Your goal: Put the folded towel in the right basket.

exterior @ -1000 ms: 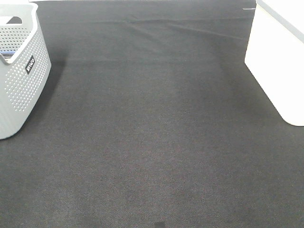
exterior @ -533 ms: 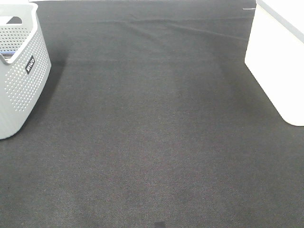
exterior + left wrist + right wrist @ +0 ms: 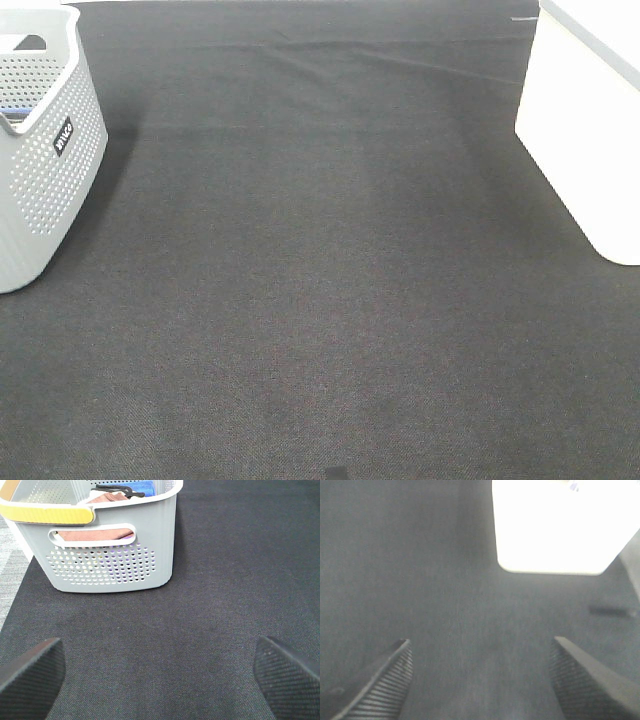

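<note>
Left gripper (image 3: 159, 672): fingers spread wide, empty, above the black mat (image 3: 320, 300). Right gripper (image 3: 482, 680): likewise spread, empty. Grey perforated basket (image 3: 45, 160) at far left holds towels (image 3: 95, 532), apparently folded. White right basket (image 3: 585, 130) stands at far right; its interior is not visible.

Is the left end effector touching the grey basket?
Apart. The left wrist view shows bare black mat between the open left end effector and the grey basket.
</note>
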Robot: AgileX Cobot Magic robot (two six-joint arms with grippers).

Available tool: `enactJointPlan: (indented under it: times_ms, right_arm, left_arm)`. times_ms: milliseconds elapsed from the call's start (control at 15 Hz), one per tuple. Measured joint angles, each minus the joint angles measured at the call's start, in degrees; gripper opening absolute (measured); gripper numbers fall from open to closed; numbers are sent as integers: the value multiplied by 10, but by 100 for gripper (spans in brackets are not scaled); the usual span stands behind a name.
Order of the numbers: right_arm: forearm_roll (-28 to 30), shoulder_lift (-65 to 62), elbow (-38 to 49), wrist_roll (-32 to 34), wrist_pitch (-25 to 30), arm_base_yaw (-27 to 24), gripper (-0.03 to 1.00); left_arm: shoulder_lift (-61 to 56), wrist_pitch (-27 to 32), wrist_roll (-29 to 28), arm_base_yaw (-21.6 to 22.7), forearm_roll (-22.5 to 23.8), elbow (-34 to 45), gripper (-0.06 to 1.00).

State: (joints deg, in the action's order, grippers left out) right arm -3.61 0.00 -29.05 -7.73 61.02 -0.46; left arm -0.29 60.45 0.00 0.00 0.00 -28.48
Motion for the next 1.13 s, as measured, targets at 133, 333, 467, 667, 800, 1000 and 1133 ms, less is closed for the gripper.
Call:
enactJointPlan:
  times_ms: [133, 333, 467, 667, 800, 1000, 1133]
  right_arm:
    - [0, -4, 0, 0, 1, 0, 72]
    - [0, -4, 0, 0, 1, 0, 72]
    - [0, -4, 0, 0, 1, 0, 72]
    - [0, -4, 0, 0, 1, 0, 72]
    - [-1, -4, 0, 0, 1, 0, 72]
    - [-1, -4, 0, 0, 1, 0, 72]
    - [-1, -4, 0, 0, 1, 0, 72]
  left_arm:
    - [0, 0, 0, 0, 0, 0, 97]
    - [0, 0, 0, 0, 0, 0, 97]
    - [0, 0, 0, 0, 0, 0, 97]
    - [0, 0, 0, 0, 0, 0, 97]
    - [0, 0, 0, 0, 0, 0, 97]
    - [0, 0, 0, 0, 0, 0, 97]
    - [0, 0, 0, 0, 0, 0, 97]
